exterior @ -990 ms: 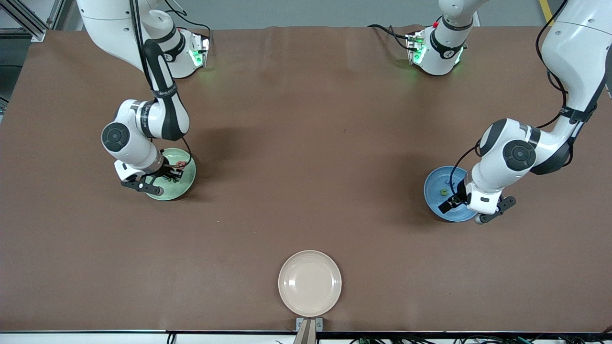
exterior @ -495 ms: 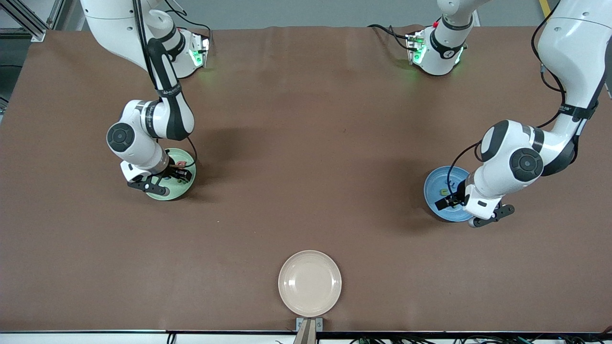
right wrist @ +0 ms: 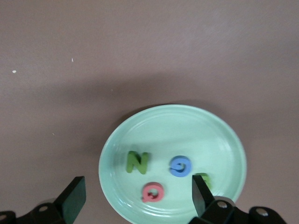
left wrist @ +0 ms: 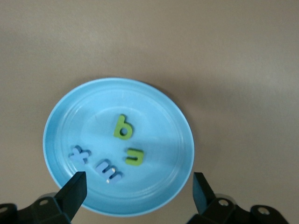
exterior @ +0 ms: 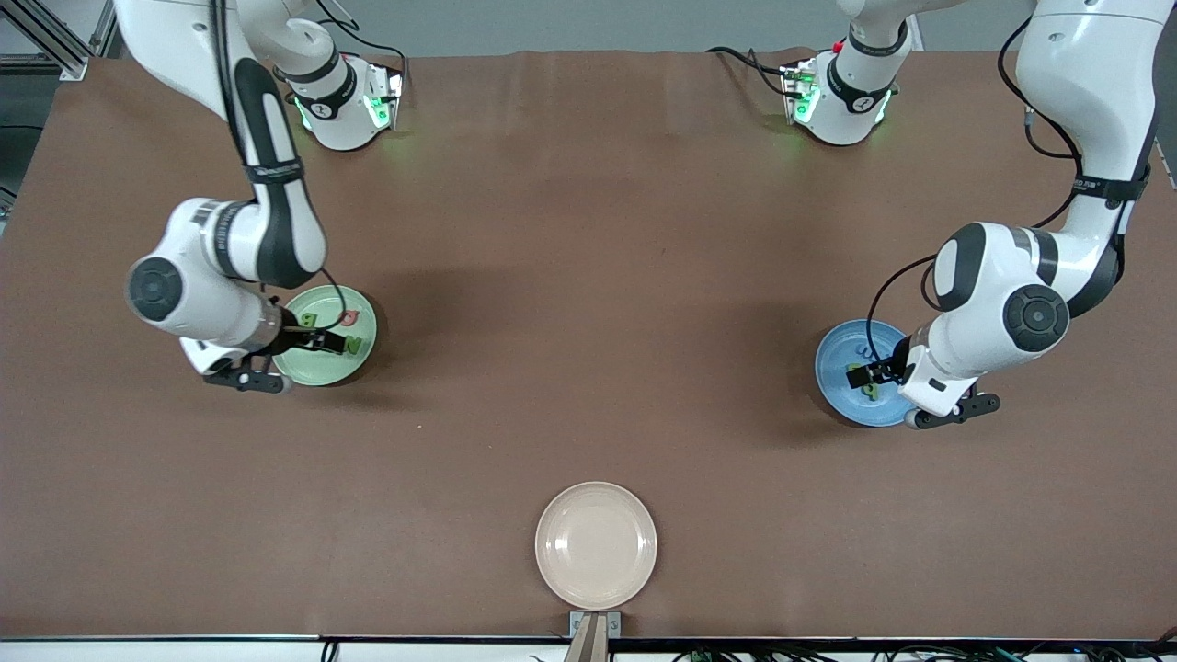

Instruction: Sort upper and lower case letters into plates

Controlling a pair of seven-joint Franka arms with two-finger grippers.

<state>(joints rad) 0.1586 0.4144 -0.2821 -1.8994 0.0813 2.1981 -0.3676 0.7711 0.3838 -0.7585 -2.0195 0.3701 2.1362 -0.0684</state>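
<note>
We find the left gripper (left wrist: 138, 193) with jaws spread wide and empty, hanging over the blue plate (left wrist: 173, 116) toward the left arm's end of the table. In that plate lie a green b (left wrist: 123, 127), a green n (left wrist: 134, 156), a pale blue m (left wrist: 108, 170) and a pale blue x (left wrist: 78, 155).

The right gripper (right wrist: 138, 198) is likewise spread and empty, over the mint green plate (right wrist: 215, 130) toward the right arm's end. It holds a green N (right wrist: 137, 162), a blue G (right wrist: 180, 166), a red Q (right wrist: 153, 192) and a green letter (right wrist: 204, 179) partly hidden by a finger.

A beige plate (exterior: 596, 544) sits nearest the front camera, well apart from both.
</note>
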